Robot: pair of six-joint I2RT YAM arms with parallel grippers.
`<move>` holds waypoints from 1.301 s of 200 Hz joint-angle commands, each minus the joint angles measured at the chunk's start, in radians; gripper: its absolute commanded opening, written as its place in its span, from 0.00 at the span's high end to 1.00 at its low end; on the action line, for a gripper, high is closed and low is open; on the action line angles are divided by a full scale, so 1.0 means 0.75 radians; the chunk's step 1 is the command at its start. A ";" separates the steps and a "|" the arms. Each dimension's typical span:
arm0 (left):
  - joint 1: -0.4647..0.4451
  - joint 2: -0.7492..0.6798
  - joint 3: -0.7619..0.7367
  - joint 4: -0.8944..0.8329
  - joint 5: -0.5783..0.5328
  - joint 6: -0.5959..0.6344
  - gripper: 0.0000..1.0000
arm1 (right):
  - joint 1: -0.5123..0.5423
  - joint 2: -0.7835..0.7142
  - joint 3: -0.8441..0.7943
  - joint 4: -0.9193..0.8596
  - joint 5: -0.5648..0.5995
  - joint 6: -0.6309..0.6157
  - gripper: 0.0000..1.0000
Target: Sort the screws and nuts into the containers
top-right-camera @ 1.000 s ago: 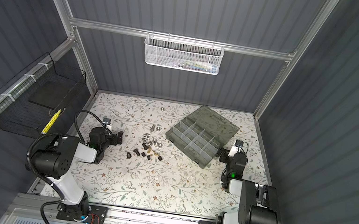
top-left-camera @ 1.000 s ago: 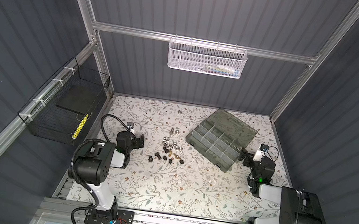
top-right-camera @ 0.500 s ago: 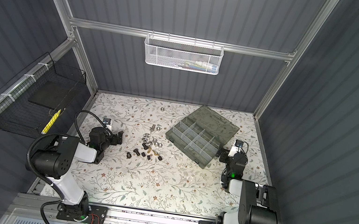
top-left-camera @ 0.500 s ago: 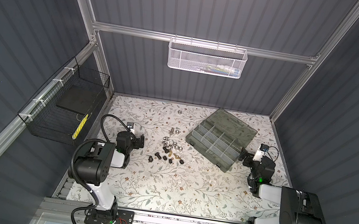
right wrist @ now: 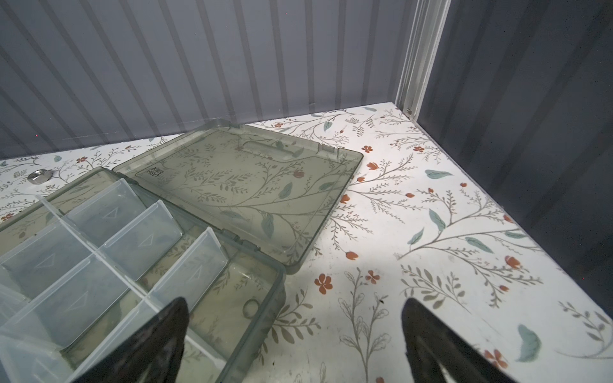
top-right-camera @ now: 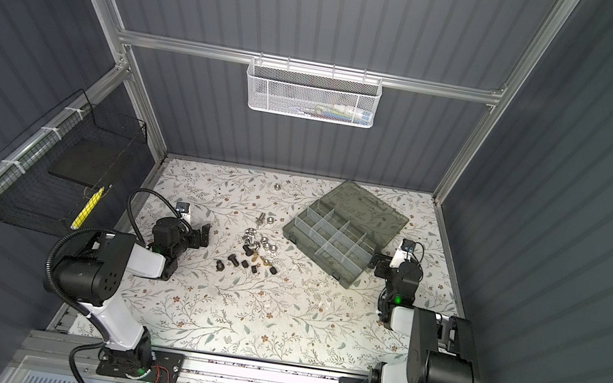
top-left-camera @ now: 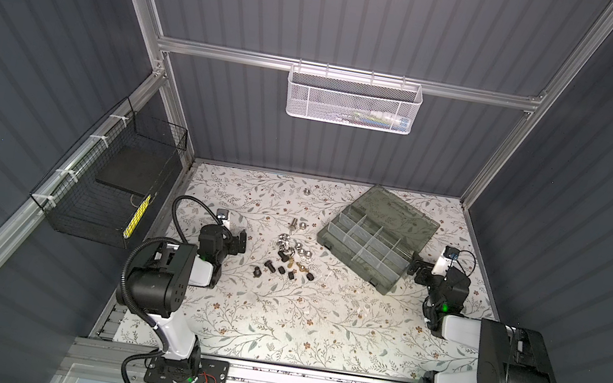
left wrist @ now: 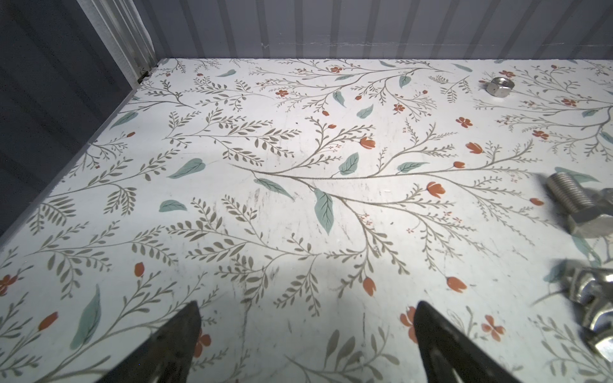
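Note:
The screws and nuts (top-left-camera: 289, 257) lie in a loose cluster mid-table in both top views: silver ones at the back, black and brass ones (top-right-camera: 252, 263) nearer the front. A silver bolt (left wrist: 570, 195) and a lone nut (left wrist: 500, 87) show in the left wrist view. The containers are the compartments of an open smoky organiser box (top-left-camera: 364, 248), its lid (right wrist: 248, 185) flat behind it. My left gripper (left wrist: 306, 308) is open and empty over bare table, left of the cluster (top-left-camera: 241, 240). My right gripper (right wrist: 295, 303) is open and empty, above the table by the box's right end.
A white mesh basket (top-left-camera: 351, 101) hangs on the back wall. A black wire basket (top-left-camera: 112, 185) hangs on the left wall. One silver nut (top-left-camera: 307, 191) lies alone near the back. Grey walls close in the floral table (top-left-camera: 274, 322) on three sides.

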 commanded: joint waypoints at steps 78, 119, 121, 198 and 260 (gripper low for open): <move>-0.005 -0.063 0.154 -0.309 -0.221 -0.061 0.00 | 0.025 -0.187 0.102 -0.283 0.148 0.034 0.01; -0.003 -0.069 0.488 -0.783 -0.329 -0.147 0.00 | 0.027 -0.370 0.393 -0.899 0.340 0.260 0.01; -0.003 -0.075 0.488 -0.780 -0.329 -0.163 0.00 | 0.027 -0.372 0.403 -0.919 0.339 0.281 0.01; -0.209 -0.154 0.851 -1.343 -0.101 -0.626 0.00 | 0.161 -0.095 1.014 -1.657 0.120 0.309 0.01; -0.372 -0.138 0.892 -1.458 0.185 -1.018 0.00 | 0.244 0.362 1.430 -2.079 0.124 0.087 0.01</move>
